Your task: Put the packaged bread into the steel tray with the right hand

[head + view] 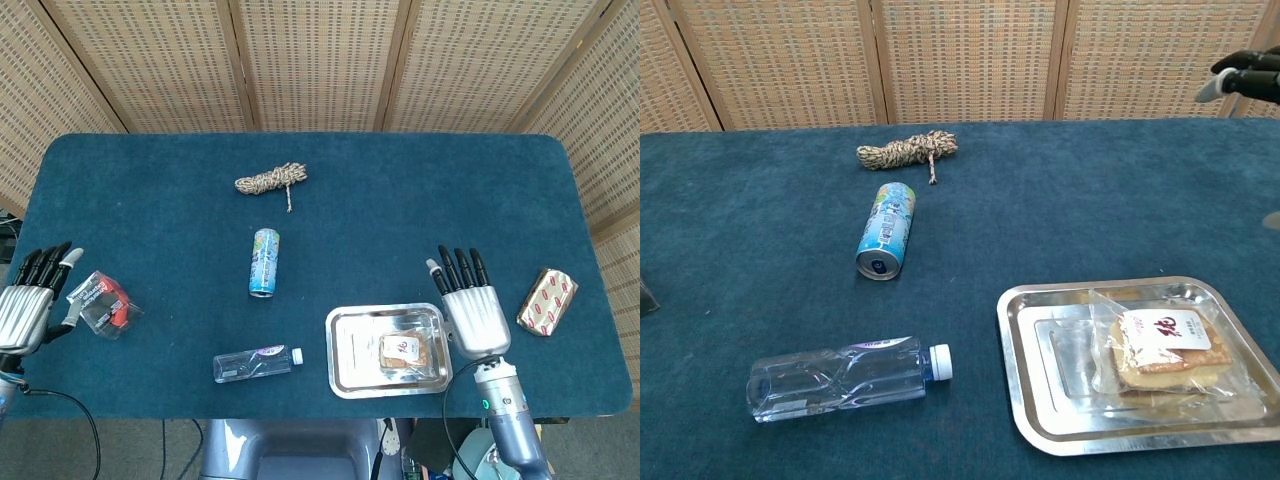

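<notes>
1. Head view looks straight down on a blue-covered table (pixel 400 200); the steel tray (pixel 350 355) sits near the front edge, a little right of centre.
2. The packaged bread (pixel 405 350) lies flat inside the tray, toward its right half, label side up. In the chest view the packaged bread (pixel 1160 345) rests on the floor of the steel tray (pixel 1040 380) in its clear wrapper, with nothing touching it.
3. The right hand (pixel 470 310) is just beside the tray's right edge, fingers straight and spread, holding nothing. Only its dark fingertips (pixel 1240 78) poke into the chest view at the top right corner.
4. The left hand (pixel 25 305) sits at the far left edge of the table, fingers extended and apart, gripping nothing. A small red and black packet (pixel 103 303) lies just beside it.
5. A drink can (pixel 264 262) lies on its side near the table's middle, with a coil of rope (pixel 270 180) beyond it.
6. A clear plastic bottle (pixel 255 363) lies on its side left of the tray.
7. A red and gold wrapped block (pixel 547 300) lies near the right edge, just beyond the right hand.
</notes>
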`<state>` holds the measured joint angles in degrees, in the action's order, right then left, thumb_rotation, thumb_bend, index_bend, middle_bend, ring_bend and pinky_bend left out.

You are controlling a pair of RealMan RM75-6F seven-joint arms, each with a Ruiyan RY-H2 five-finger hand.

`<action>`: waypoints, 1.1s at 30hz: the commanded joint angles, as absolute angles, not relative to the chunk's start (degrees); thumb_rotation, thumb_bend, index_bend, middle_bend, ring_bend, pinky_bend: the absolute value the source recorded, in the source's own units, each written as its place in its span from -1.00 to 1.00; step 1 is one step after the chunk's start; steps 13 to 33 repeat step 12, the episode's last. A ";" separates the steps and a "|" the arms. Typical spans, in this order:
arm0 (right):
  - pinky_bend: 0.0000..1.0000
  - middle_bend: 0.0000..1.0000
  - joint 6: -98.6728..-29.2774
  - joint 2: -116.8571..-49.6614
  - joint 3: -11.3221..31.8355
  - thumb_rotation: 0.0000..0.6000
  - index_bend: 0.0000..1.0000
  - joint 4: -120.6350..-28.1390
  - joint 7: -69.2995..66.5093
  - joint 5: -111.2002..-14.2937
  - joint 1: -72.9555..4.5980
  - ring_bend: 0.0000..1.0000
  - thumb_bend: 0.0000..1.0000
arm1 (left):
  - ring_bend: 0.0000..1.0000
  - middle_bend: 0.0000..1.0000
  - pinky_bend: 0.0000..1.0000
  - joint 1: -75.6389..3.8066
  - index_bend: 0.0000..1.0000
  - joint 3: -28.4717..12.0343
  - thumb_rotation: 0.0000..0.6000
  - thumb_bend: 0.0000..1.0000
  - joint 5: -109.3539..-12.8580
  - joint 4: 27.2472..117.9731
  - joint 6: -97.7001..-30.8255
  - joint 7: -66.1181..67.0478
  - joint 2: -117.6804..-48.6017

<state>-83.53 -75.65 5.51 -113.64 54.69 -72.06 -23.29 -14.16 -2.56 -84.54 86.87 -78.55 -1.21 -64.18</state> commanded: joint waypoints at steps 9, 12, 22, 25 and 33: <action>-1.00 -1.00 -82.35 -72.04 5.27 1.00 -0.80 -112.71 47.87 -71.80 -21.62 -1.00 -0.70 | -1.00 -1.00 -1.00 -13.67 -1.00 -2.72 1.00 0.01 -83.69 89.69 -78.45 1.75 -63.94; -1.00 -1.00 -82.07 -71.55 5.44 1.00 -0.80 -112.56 46.96 -72.09 -21.58 -1.00 -0.70 | -1.00 -1.00 -1.00 -13.66 -1.00 -2.75 1.00 0.01 -83.68 90.19 -78.37 2.20 -63.85; -1.00 -1.00 -82.07 -71.55 5.44 1.00 -0.80 -112.56 46.96 -72.09 -21.58 -1.00 -0.70 | -1.00 -1.00 -1.00 -13.66 -1.00 -2.75 1.00 0.01 -83.68 90.19 -78.37 2.20 -63.85; -1.00 -1.00 -82.07 -71.55 5.44 1.00 -0.80 -112.56 46.96 -72.09 -21.58 -1.00 -0.70 | -1.00 -1.00 -1.00 -13.66 -1.00 -2.75 1.00 0.01 -83.68 90.19 -78.37 2.20 -63.85; -1.00 -1.00 -82.07 -71.55 5.44 1.00 -0.80 -112.56 46.96 -72.09 -21.58 -1.00 -0.70 | -1.00 -1.00 -1.00 -13.66 -1.00 -2.75 1.00 0.01 -83.68 90.19 -78.37 2.20 -63.85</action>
